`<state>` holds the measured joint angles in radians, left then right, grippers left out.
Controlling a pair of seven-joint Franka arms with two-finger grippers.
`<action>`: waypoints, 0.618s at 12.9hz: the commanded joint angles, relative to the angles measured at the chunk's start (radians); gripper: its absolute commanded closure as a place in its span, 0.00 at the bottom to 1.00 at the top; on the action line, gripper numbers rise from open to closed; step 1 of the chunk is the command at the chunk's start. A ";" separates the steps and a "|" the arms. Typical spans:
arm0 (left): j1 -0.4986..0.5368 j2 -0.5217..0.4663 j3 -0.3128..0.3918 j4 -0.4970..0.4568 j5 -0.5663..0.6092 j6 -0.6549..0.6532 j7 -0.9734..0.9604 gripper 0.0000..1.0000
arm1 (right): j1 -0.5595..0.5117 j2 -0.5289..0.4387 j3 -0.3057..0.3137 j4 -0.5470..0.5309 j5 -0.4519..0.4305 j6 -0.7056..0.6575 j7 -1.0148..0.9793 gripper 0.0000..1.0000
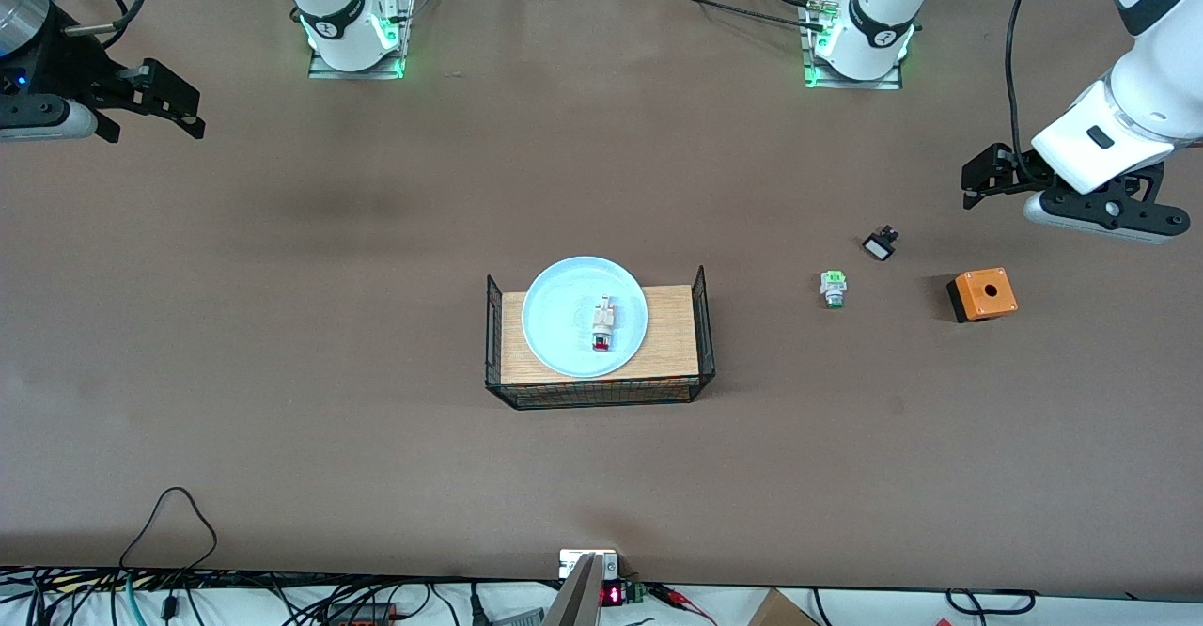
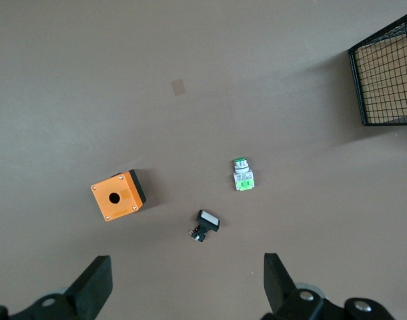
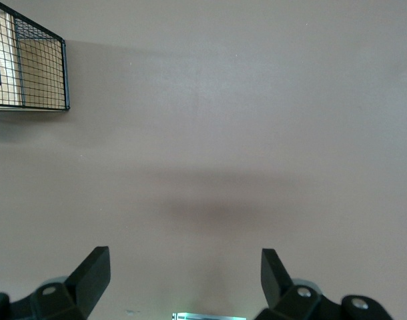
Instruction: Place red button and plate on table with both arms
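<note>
No legible text, label or brand on any item. Red lit digits on a small display [image 1: 612, 595] at the table [image 1: 376, 325] edge nearest the front camera, too small to read. Round dark emblems on both arm bases [image 1: 331, 26], not decipherable.

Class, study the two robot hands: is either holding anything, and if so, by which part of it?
Nothing is held. The left hand and the right hand both hang open, the left above a few small items and the right above bare table. The red button lies on the plate, untouched.
</note>
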<state>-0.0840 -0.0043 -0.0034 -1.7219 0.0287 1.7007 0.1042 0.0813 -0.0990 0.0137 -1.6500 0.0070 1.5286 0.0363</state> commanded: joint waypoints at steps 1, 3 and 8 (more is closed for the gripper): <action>0.001 0.015 0.002 0.033 -0.019 -0.033 0.012 0.00 | 0.002 0.005 0.002 0.013 -0.001 -0.019 0.002 0.00; 0.000 0.015 0.002 0.033 -0.018 -0.033 0.012 0.00 | 0.002 0.007 0.002 0.013 -0.002 -0.019 0.002 0.00; -0.003 0.013 -0.006 0.034 -0.021 -0.041 -0.009 0.00 | -0.009 0.004 -0.003 0.013 -0.006 -0.027 -0.009 0.00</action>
<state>-0.0849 -0.0043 -0.0056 -1.7217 0.0286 1.6858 0.1021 0.0800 -0.0966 0.0125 -1.6500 0.0057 1.5211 0.0362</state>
